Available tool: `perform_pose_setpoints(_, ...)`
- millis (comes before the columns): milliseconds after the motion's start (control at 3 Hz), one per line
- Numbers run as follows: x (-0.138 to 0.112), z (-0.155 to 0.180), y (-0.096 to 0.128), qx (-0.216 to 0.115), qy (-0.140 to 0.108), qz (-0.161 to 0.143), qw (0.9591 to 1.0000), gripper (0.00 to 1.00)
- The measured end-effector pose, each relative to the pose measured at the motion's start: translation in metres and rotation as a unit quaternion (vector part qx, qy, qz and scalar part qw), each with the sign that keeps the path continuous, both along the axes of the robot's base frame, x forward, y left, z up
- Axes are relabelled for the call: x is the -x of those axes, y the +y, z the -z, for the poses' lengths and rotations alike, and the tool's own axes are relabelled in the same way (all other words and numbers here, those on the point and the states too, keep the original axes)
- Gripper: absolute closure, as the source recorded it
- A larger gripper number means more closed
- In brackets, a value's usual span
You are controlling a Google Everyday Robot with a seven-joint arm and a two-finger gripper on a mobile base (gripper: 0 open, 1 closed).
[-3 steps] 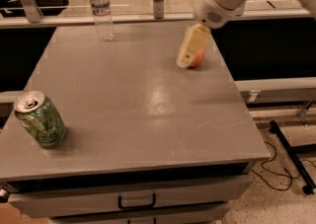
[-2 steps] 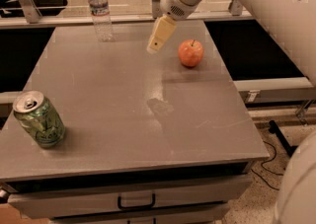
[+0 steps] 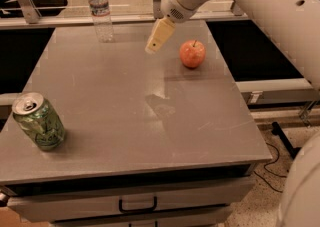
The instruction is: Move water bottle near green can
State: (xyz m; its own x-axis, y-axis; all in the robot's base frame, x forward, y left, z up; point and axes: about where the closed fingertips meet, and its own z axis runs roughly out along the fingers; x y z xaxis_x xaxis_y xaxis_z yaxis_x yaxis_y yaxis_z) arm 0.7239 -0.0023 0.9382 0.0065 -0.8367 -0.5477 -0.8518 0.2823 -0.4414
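The water bottle [image 3: 101, 10], clear with a white cap and a blue label band, stands upright at the table's far left edge. The green can [image 3: 38, 121] with pale swirls and a silver top stands at the near left of the grey table [image 3: 130, 106]. My gripper [image 3: 159, 36] hangs above the far middle of the table, to the right of the bottle and left of a red apple [image 3: 192, 53]. It holds nothing and is well apart from the bottle.
The red apple sits on the table's far right. My white arm [image 3: 260, 1] crosses the upper right of the view. A drawer with a dark handle [image 3: 137, 205] is under the table's front edge. A cable lies on the floor at right.
My gripper has moved left across the far side of the table, from over the apple toward the bottle. The bottle, can and apple have not moved.
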Motion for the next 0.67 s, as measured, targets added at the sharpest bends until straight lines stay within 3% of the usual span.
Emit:
perform_pose_setpoints(333, -0.043, 0.013, 0.019, -0.066, -0.015, 0.031, 0.9972, 0.0)
perform_pose_setpoints(667, -0.089, 0.021, 0.049, -0.143, -0.025, 0.038, 0.9887, 0.0)
